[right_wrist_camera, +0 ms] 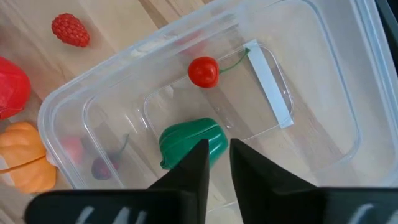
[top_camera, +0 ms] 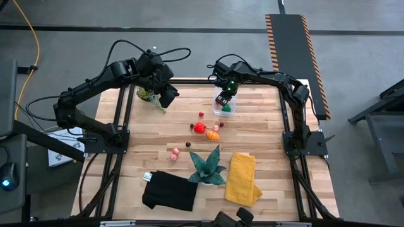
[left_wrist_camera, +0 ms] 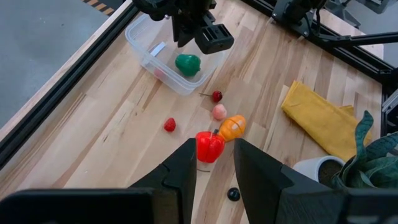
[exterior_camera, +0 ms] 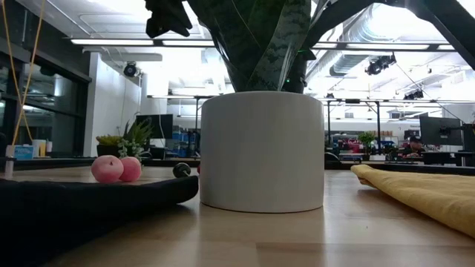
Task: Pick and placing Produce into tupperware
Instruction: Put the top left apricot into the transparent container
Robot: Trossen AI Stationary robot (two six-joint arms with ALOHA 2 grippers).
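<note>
The clear tupperware (top_camera: 225,109) stands on the table at the far middle. On its floor lie a green pepper (right_wrist_camera: 191,142) and a red cherry (right_wrist_camera: 203,71). My right gripper (right_wrist_camera: 218,163) hangs over the tub pointing down, its fingers nearly together with nothing between them. More produce lies loose near the table's middle: a red pepper (left_wrist_camera: 209,147), an orange piece (left_wrist_camera: 232,127), a raspberry (left_wrist_camera: 170,125), a cherry (left_wrist_camera: 216,96), pink pieces (exterior_camera: 116,168) and a dark ball (exterior_camera: 181,170). My left gripper (left_wrist_camera: 215,163) waits above the far left, slightly open and empty.
A teal spiky plant in a white pot (exterior_camera: 261,150) stands near the front middle. A folded yellow cloth (top_camera: 243,178) lies to its right and a black cloth (top_camera: 169,190) to its left. A small leafy plant (top_camera: 149,96) sits under the left arm.
</note>
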